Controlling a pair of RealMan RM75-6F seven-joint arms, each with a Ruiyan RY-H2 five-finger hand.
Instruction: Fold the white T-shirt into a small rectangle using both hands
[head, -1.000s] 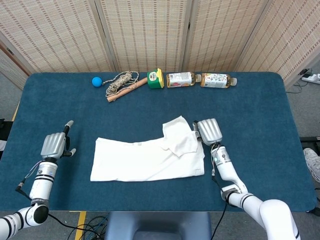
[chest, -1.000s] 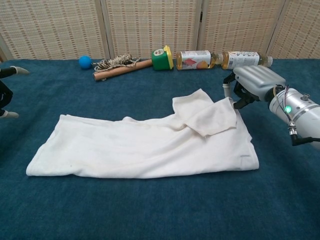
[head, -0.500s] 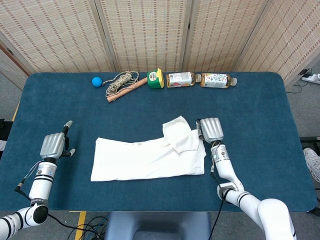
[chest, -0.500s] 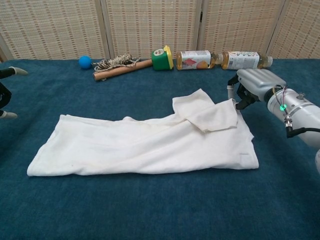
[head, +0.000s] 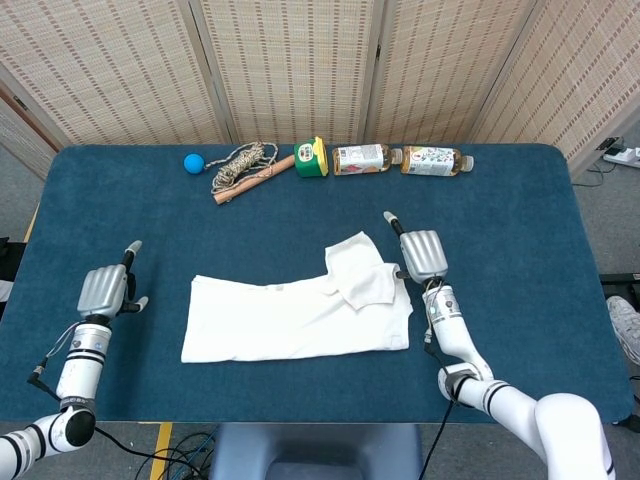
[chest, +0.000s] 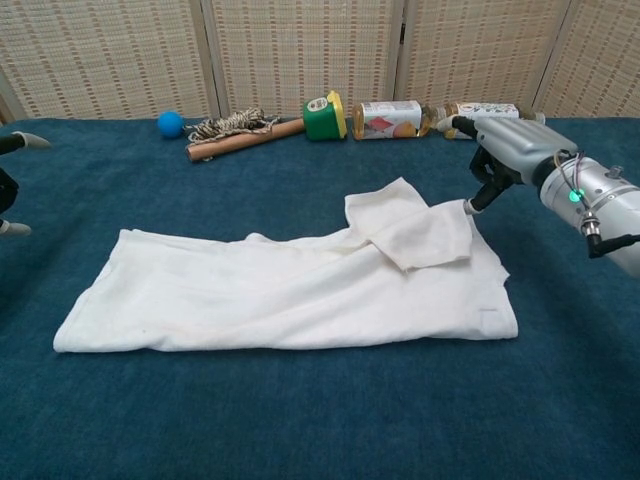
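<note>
Between both hands on the blue table (head: 520, 250), white T-shirt (head: 295, 315) lying flat, folded into a long strip.

From the head view: right hand (head: 422, 256) just beside the shirt's right end, fingers spread apart, holding nothing; one fingertip close to the small flap (head: 360, 270) turned over on top, touching or not, cannot tell. Left hand (head: 103, 289) well apart from the shirt's other end, fingers spread too, holding nothing. Far past both hands, by the back edge, blue ball (head: 192, 162), rope on a stick (head: 243, 168), green jar (head: 312, 158) and two bottles (head: 400, 159) lying down in a row. From the chest view: right hand (chest: 505, 150) open above the flap's right corner, one finger pointing down at it; of the left hand only fingertips (chest: 30, 140) seen at the edge.
</note>
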